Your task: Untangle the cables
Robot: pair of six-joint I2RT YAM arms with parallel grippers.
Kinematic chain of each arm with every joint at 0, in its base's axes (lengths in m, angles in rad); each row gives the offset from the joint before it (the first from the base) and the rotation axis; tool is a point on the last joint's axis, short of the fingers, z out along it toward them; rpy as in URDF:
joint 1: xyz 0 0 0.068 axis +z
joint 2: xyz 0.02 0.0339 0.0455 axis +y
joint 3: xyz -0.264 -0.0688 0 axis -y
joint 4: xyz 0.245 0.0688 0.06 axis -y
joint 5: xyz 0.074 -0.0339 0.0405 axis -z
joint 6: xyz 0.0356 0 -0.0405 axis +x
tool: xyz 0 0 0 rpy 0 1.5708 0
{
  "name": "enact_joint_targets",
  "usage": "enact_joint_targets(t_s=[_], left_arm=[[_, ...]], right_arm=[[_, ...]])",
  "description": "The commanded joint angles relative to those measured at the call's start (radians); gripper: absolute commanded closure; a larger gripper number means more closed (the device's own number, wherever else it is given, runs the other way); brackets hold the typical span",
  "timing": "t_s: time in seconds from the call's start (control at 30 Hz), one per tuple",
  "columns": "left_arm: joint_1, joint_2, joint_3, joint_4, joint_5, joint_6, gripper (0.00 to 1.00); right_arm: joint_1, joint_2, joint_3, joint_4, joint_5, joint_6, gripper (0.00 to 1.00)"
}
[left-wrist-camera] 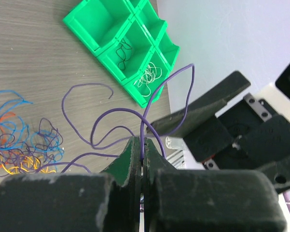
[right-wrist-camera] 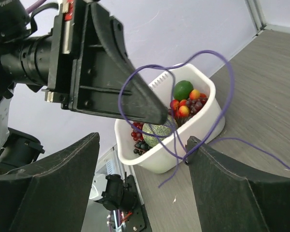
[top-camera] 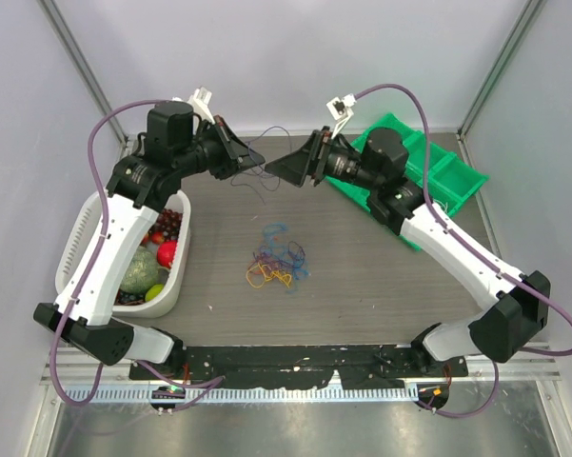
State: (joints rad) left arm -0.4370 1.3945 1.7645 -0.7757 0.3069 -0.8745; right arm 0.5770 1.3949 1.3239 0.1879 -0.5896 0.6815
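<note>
My left gripper (top-camera: pixel 257 157) is raised above the far middle of the table and is shut on a purple cable (left-wrist-camera: pixel 117 111); its jaws (left-wrist-camera: pixel 141 143) pinch one strand. The free ends loop up and out. My right gripper (top-camera: pixel 284 165) faces it from the right, open, fingers wide apart (right-wrist-camera: pixel 144 141). The purple cable (right-wrist-camera: pixel 225 67) loops across that gap and touches the tip of the right-hand finger (right-wrist-camera: pixel 231 188). The other cables (top-camera: pixel 277 258), blue, purple, orange and yellow, lie in a loose tangle on the table's middle (left-wrist-camera: pixel 20 141).
A white basket (top-camera: pixel 80 231) of fruit stands at the left edge (right-wrist-camera: pixel 193 126). A green compartment bin (top-camera: pixel 444 173) sits at the back right; two of its cells hold a dark and a white cable (left-wrist-camera: pixel 149 77).
</note>
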Motion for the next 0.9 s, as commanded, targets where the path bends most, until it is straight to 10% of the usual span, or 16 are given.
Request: enact_joint_targets(t_s=[0.0,0.5,0.67,0.73,0.87], left_arm=[[0.007,-0.006,-0.008,0.020,0.012,-0.049,1.00],[0.015,-0.020,-0.033,0.035,0.038,-0.066,1.00],[0.015,-0.019,-0.046,0.055,0.055,-0.064,1.00],[0.018,-0.023,-0.053,0.059,0.061,-0.049,1.00],[0.053,-0.051,-0.085,0.035,0.054,-0.024,0.71]], right_arm=[[0.082,0.010,0.044,-0.060,0.149,-0.098,0.24],[0.153,0.056,0.107,-0.133,0.350,-0.204,0.47],[0.153,0.055,0.103,-0.105,0.317,-0.185,0.99],[0.152,0.035,0.080,-0.099,0.330,-0.183,0.99],[0.135,-0.026,0.005,-0.091,0.390,-0.181,0.99]])
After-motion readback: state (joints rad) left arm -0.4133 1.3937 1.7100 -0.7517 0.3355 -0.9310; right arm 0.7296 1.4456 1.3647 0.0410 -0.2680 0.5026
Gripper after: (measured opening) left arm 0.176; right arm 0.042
